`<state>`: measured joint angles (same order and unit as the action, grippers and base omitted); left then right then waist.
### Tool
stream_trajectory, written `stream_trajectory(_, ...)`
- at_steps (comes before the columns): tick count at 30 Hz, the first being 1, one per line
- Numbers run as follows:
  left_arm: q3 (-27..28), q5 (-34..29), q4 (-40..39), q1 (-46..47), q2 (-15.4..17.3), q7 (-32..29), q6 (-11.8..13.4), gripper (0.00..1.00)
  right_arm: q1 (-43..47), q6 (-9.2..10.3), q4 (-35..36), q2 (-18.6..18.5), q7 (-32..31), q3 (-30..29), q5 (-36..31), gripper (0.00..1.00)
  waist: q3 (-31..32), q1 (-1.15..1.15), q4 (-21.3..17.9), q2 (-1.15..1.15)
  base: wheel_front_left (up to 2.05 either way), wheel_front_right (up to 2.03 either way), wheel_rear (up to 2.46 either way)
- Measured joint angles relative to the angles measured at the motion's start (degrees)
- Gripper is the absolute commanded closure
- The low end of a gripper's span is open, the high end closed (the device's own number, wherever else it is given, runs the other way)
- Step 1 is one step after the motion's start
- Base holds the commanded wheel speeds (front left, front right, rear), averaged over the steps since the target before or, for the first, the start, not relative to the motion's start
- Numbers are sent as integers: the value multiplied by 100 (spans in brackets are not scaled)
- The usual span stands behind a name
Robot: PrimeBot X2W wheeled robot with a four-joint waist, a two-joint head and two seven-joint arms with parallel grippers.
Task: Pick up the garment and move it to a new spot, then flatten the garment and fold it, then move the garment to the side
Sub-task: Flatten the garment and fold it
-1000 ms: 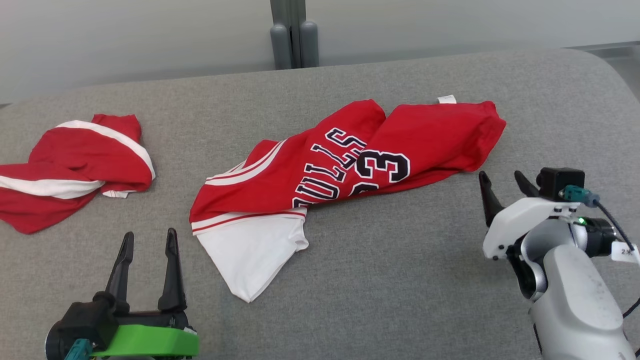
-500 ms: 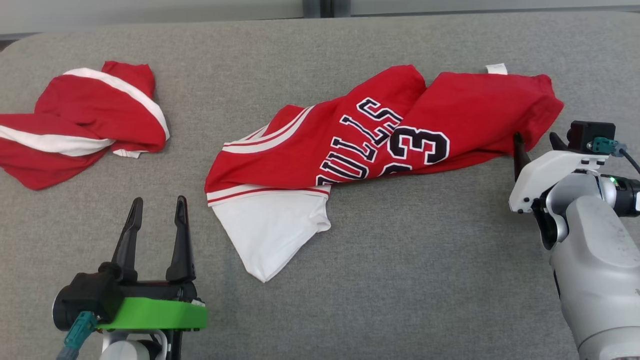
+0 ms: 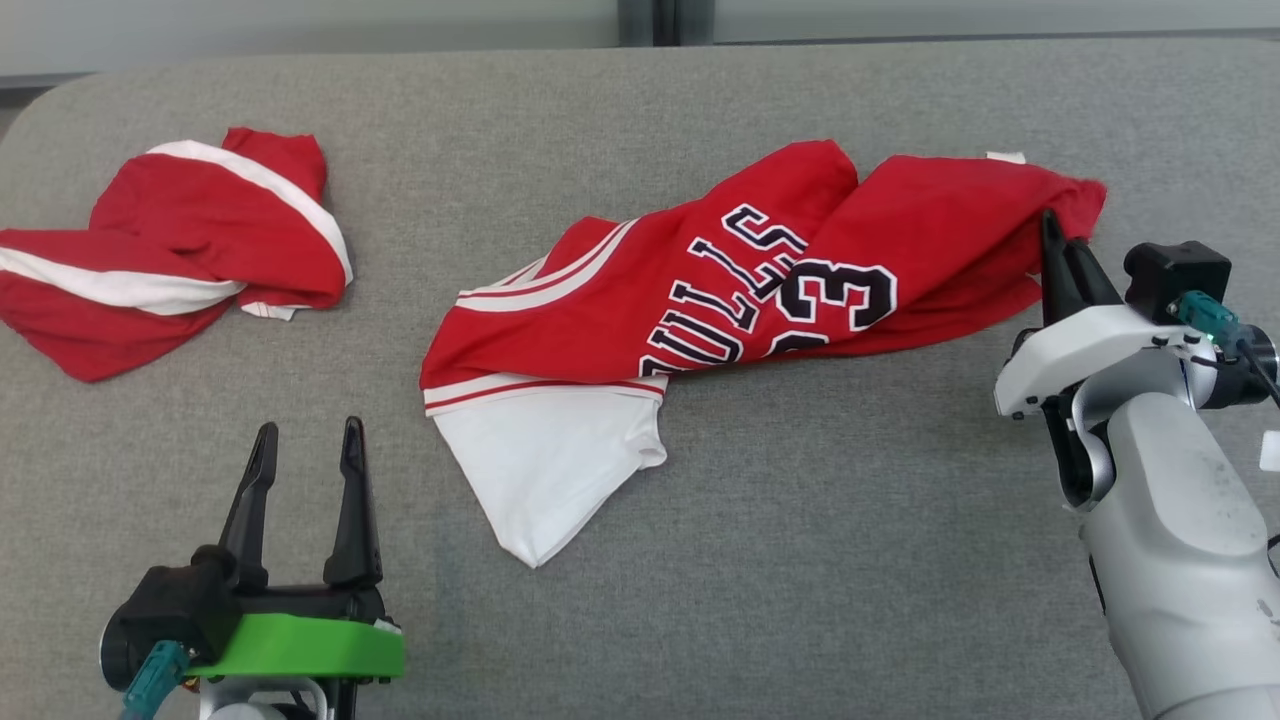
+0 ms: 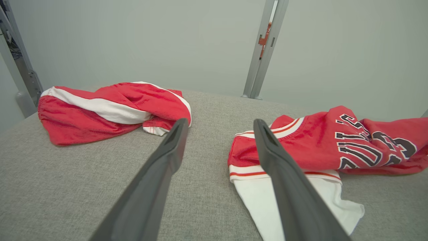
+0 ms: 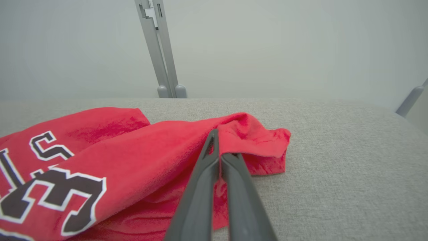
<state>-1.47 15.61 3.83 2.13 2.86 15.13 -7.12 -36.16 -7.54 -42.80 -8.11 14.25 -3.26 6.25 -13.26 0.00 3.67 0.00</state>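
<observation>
Red jersey [image 3: 760,290] corner now pinched: right end effector [image 3: 1050,218], open moments ago, clamped on it. Left end effector [image 3: 309,430] open, idle. Lift possible.

Right gripper [image 3: 1052,232]: dark fingers, earlier spread and short of the cloth, now pressed together on the right-hand corner of the red basketball jersey with black-and-white lettering [image 3: 930,230]. That corner, earlier flat, is now bunched and seemingly lifted a little. Small white label [image 3: 1005,157]: now partly tucked under.
</observation>
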Motion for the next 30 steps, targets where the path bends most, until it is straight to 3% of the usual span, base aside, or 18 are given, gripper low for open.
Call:
stream_trajectory(5, 124, 1, -13, -214, 0, 0, 0, 0, 756, 1, 1733, 26, 9, 111, 73, 100, 240, 0, -168, 0, 0, 0, 0)
stream_trajectory(12, 119, 1, -24, -293, -1, 0, 0, 0, 1828, 0, 4395, 44, -984, 69, -21, 100, 517, 0, -445, 0, 0, 0, 0)
stream_trajectory(15, 89, 8, -26, -298, -1, 0, 0, 0, 2171, 1, 4985, 81, -1503, -59, -69, 100, 590, 0, -520, 0, 0, 0, 0)
stream_trajectory(20, 30, 41, -58, -255, -2, 0, -1, 0, 2227, 0, 4733, -59, -2089, -189, 32, 100, 522, 0, -533, 0, 0, 0, 0)
stream_trajectory(25, -47, 41, -71, 2, -3, 0, -1, 0, 1413, 0, 3356, -490, -2147, -196, 68, 100, 279, 0, -460, 0, 0, 0, 0)
stream_trajectory(30, -169, 41, -49, 210, -2, 0, -14, 0, 427, 0, 1958, -716, -1800, -312, -44, 100, 30, 0, -218, 0, 0, 0, 0)
